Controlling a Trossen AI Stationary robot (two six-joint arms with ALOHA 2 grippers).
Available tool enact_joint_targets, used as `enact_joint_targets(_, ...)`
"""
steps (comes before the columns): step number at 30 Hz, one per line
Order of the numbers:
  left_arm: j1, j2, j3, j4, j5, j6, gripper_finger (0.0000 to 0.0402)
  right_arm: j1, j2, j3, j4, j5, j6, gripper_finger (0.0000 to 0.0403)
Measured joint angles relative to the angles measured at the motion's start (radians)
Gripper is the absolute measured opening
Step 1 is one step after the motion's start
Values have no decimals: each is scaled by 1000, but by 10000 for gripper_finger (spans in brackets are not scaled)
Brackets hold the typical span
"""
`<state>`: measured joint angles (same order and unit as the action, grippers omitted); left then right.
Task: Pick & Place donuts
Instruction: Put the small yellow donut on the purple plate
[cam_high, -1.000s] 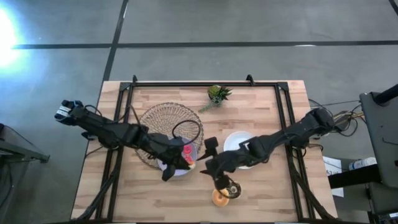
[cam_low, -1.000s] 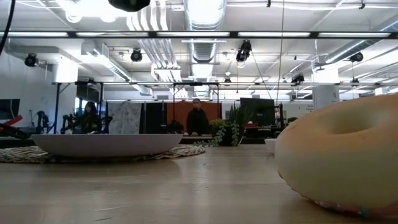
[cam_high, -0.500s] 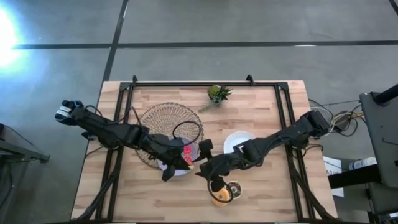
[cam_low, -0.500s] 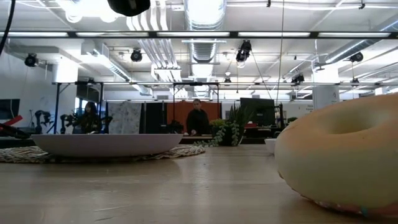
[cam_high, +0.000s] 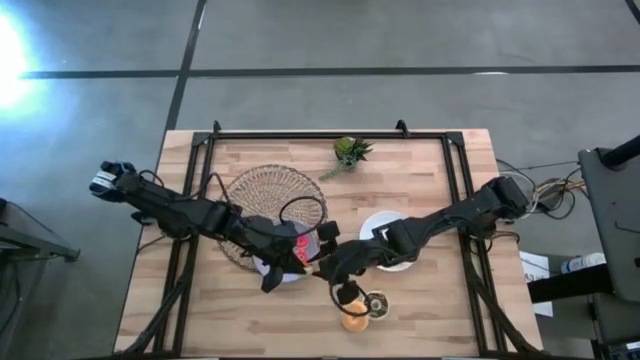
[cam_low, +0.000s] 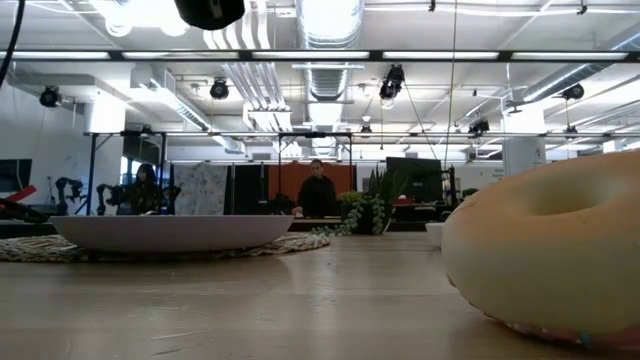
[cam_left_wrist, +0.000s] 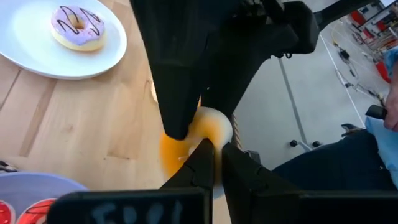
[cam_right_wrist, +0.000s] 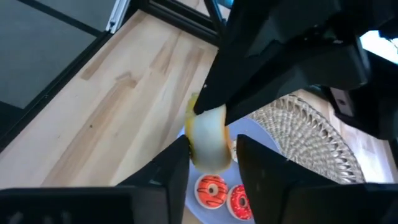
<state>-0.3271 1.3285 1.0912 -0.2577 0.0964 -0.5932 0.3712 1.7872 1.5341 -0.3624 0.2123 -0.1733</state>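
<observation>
My left fingers are drawn close, with only a thin gap between them. Their tips appear to pinch the rim of a pale yellow donut. My right fingers stand spread, one on each side of that same donut. From my left wrist, one dark right finger touches it.

The donut hangs over the edge of the lilac plate, near the middle of the table. Two red donuts, only one with dark stripes, lie on that plate just under it. The bar below my left fingers carries raised letters, too dim to read.

My left arm reaches in from the table's left edge, stretched high above the woven mat. My right arm comes from the right edge. It crosses the white plate and hides part of it from above. A donut with lilac icing and dark drizzle lies on that plate.

Toward the front edge an orange donut and a chocolate donut lie on the wood, touching. A small green plant stands by the back edge.

From table height, a large pale donut fills the right side and is cut off. Neither pair of fingers shows there. People stand far back in the room, too small to make out.
</observation>
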Motion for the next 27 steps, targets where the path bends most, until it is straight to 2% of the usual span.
enact_joint_targets(5,11,1,0,-7,-9,21,0,-3,9,0,0,-1,38,88)
enact_joint_targets(10,10,-4,0,-49,-127,-16,6,-21,9,-1,-30,3,111,44)
enact_joint_targets(16,11,-19,2,-137,-204,-37,75,-44,9,-1,-76,-15,216,13)
enact_joint_targets(19,11,-36,1,-217,-218,-52,114,-66,9,-2,-76,-86,281,11)
enact_joint_targets(22,1,-64,1,-335,-276,-95,142,-106,24,-4,-76,-182,417,10)
enact_joint_targets(27,-63,-123,0,-509,-474,-197,160,-179,99,-6,-22,-348,635,13)
